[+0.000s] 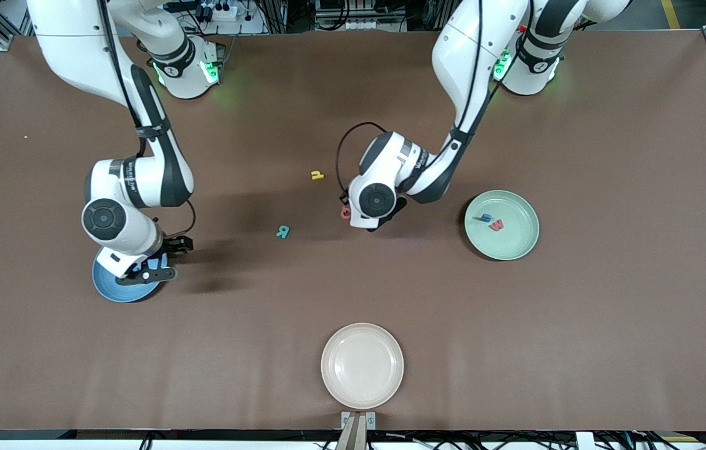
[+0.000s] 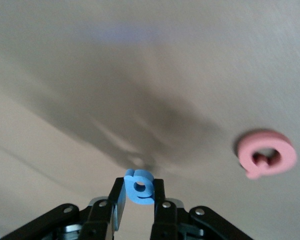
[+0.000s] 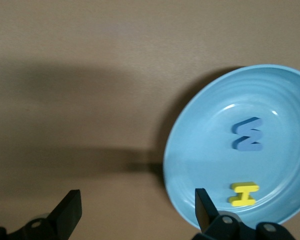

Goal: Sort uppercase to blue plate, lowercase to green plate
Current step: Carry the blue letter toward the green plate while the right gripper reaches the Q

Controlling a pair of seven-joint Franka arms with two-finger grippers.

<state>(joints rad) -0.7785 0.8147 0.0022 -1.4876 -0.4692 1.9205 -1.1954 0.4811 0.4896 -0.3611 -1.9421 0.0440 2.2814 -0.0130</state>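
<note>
Our left tool (image 2: 139,196) is clenched on the blue a (image 2: 139,187), up beside the red Q (image 2: 266,153); we should carry it level over the green plate (image 1: 523,245) before releasing. Our right tool (image 3: 135,207) is moving, released, at the edge of the blue plate (image 3: 200,135).

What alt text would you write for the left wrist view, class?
The left gripper is shut on a small blue letter a, held above the brown table. A red Q lies flat on the table nearby.
</note>
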